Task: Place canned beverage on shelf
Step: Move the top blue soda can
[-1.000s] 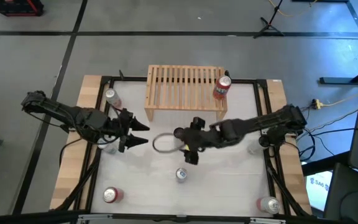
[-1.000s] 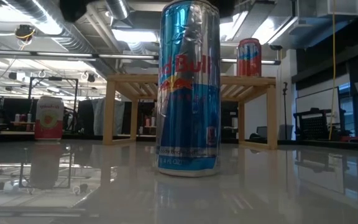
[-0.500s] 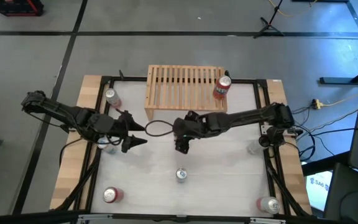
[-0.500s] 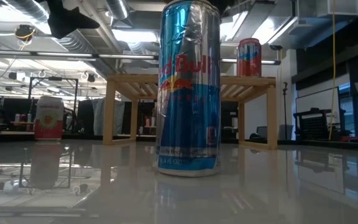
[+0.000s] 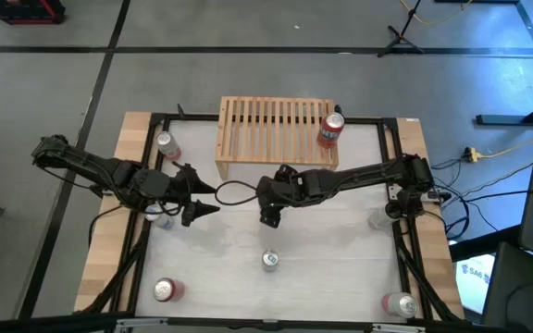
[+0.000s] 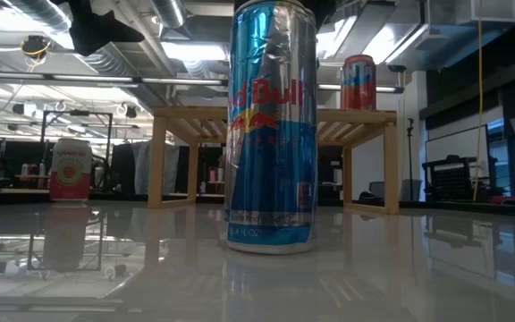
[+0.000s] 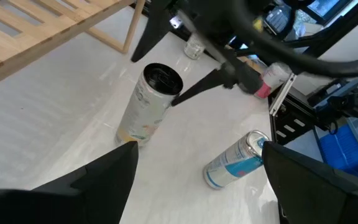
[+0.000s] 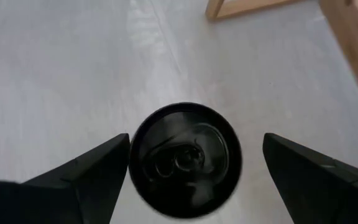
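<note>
You have one red can (image 5: 330, 130) standing on the shelf (image 5: 276, 129) already, and your right gripper (image 5: 268, 209) now hangs spread and empty over a black-topped can (image 8: 184, 160) upright on the table, ungrasped, while the left gripper (image 5: 206, 197) waits open nearby.

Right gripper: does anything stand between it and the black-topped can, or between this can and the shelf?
Nothing visible does. The right gripper hangs open directly over the black-topped can, and the way to the shelf looks free. A red can occupies only the shelf's right end.
</note>
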Controlling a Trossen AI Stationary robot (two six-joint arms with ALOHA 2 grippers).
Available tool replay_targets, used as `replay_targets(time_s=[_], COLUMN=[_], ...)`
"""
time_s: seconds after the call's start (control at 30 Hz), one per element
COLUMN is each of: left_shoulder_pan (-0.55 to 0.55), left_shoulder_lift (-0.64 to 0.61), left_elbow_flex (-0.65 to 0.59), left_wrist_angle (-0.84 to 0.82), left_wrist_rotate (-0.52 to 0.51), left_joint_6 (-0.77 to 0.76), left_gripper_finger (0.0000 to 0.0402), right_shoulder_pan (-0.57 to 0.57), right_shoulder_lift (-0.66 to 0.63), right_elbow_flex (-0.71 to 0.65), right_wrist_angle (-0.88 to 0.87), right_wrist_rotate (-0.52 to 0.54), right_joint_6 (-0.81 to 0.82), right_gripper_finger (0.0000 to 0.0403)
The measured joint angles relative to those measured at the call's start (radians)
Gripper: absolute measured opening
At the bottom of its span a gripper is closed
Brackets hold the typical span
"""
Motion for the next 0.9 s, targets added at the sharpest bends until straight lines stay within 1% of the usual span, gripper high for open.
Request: replay_targets(time_s=[0.1, 0.2, 0.33, 0.47, 0.73, 0.9], left_shoulder_pan=[0.0, -0.001, -0.013, -0.015, -0.015, -0.015], left_shoulder_lift=[0.0, 0.004, 0.024, 0.043, 0.05, 0.05], left_elbow_flex=[0.0, 0.0, -0.001, -0.001, -0.001, -0.001], left_wrist_angle=[0.002, 0.013, 0.02, 0.029, 0.046, 0.047], left_wrist_rotate=[-0.004, 0.01, 0.017, 0.022, 0.015, 0.014], left_joint_6=[0.0, 0.0, 0.0, -0.001, -0.002, -0.005], left_gripper_finger=[0.0338, 0.0338, 0.0338, 0.0337, 0.0338, 0.0337], right_shoulder_pan=[0.001, 0.016, 0.071, 0.142, 0.258, 0.308], right_shoulder_lift=[-0.02, -0.042, -0.096, -0.172, -0.251, -0.306], right_elbow_flex=[0.06, 0.125, 0.175, 0.177, 0.177, 0.176], right_wrist_angle=[-0.078, -0.176, -0.282, -0.385, -0.639, -0.703], right_wrist_rotate=[-0.016, -0.062, -0.063, -0.055, 0.023, 0.046], right_joint_6=[-0.021, -0.029, -0.021, 0.064, 0.244, 0.286], right_gripper_finger=[0.0356, 0.0356, 0.0356, 0.0356, 0.0356, 0.0356])
